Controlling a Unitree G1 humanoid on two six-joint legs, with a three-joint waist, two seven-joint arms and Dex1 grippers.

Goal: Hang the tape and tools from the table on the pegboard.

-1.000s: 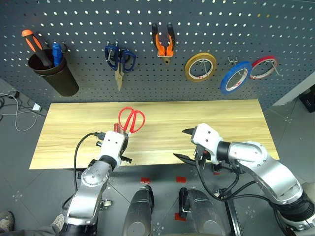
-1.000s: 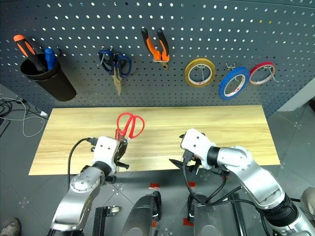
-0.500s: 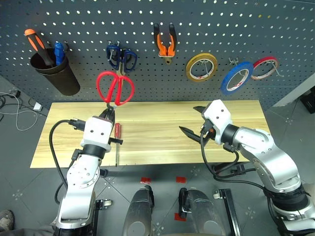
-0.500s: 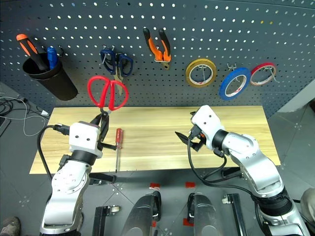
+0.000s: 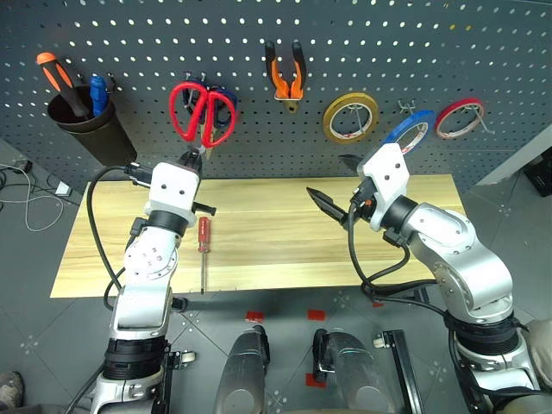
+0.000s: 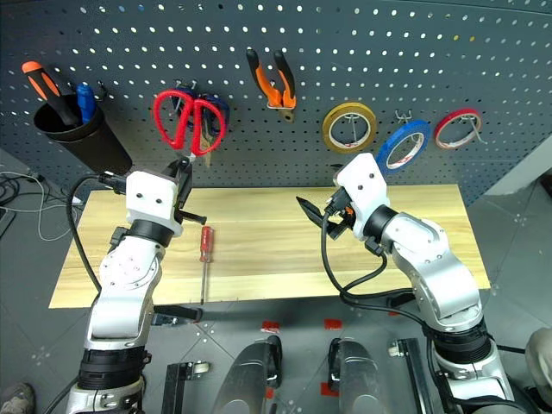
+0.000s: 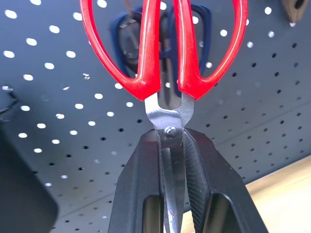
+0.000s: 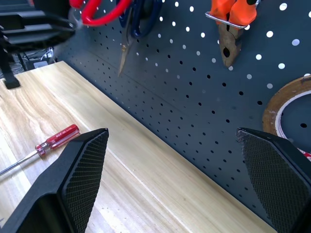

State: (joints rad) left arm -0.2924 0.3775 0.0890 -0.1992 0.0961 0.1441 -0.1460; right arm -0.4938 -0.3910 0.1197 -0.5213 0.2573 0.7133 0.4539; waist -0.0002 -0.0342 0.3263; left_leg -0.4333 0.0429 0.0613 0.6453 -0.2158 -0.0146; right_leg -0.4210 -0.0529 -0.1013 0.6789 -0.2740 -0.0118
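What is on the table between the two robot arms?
Just the red screwdriver on the table, near the left pincer that holds the red scissors; bare wood runs on to the right pincer, in both eye views.

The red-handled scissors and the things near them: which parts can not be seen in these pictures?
- Red-handled scissors: blades partly hidden between the left gripper's fingers, left wrist view.
- Blue-handled scissors: mostly covered by the red handles, head views; their hook cannot be made out.
- Blue ring of tape: lower part hidden behind the right gripper, left eye view.
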